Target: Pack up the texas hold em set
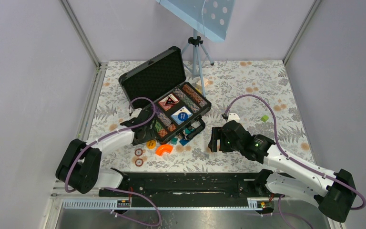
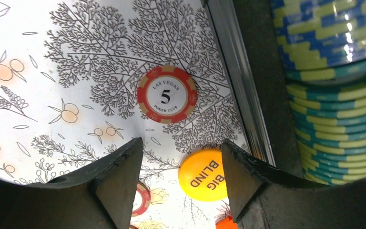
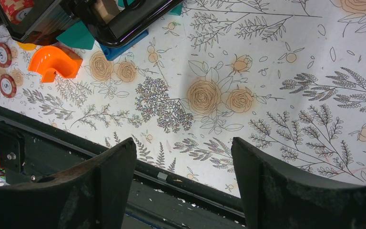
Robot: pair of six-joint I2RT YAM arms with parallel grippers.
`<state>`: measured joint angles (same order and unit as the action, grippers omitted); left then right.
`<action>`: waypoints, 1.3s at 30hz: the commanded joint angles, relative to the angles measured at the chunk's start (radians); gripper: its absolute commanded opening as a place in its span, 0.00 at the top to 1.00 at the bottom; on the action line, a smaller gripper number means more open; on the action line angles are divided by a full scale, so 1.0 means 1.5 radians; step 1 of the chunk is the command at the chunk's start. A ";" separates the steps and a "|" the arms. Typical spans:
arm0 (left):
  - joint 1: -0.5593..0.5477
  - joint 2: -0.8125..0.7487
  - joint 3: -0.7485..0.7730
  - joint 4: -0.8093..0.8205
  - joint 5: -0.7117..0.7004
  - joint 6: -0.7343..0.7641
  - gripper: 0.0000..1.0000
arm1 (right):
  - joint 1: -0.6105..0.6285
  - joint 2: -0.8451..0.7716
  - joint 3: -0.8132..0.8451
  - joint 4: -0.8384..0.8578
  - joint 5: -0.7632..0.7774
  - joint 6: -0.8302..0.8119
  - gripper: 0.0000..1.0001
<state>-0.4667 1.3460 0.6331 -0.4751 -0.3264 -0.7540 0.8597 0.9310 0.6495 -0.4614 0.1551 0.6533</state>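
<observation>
The texas hold em set's black briefcase (image 1: 152, 78) lies open at the table's back middle, with chip rows (image 2: 333, 95), a red deck (image 1: 168, 101) and a blue deck (image 1: 181, 114) inside. My left gripper (image 2: 180, 152) hangs open just left of the case's metal edge (image 2: 238, 81), holding nothing. Below it on the cloth lie a red "5" chip (image 2: 167, 94) and a yellow "BIG BLIND" button (image 2: 205, 174) close to the right finger. Another red chip (image 2: 142, 198) is half hidden by the left finger. My right gripper (image 3: 183, 148) is open and empty, right of the case.
An orange curved piece (image 3: 52, 62) lies in front of the case, with two red chips (image 1: 138, 152) left of it. Teal (image 3: 78, 38) and blue (image 3: 124, 43) blocks sit by the case handle (image 3: 124, 24). A tripod (image 1: 196, 52) stands behind; a small green block (image 1: 264, 118) lies right.
</observation>
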 commanded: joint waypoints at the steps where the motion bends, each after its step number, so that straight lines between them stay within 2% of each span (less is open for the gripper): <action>1: -0.019 -0.016 -0.024 0.050 0.105 0.013 0.39 | 0.003 -0.009 -0.001 0.006 0.002 0.009 0.20; 17: -0.051 -0.031 -0.025 -0.039 0.069 0.023 0.40 | 0.003 -0.007 0.000 0.006 -0.001 0.015 0.20; 39: -0.055 -0.082 -0.049 -0.095 -0.052 -0.084 0.42 | 0.003 -0.020 -0.003 0.006 -0.006 0.018 0.20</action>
<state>-0.5499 1.2507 0.5819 -0.5781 -0.3447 -0.8394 0.8597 0.9192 0.6491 -0.4614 0.1535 0.6643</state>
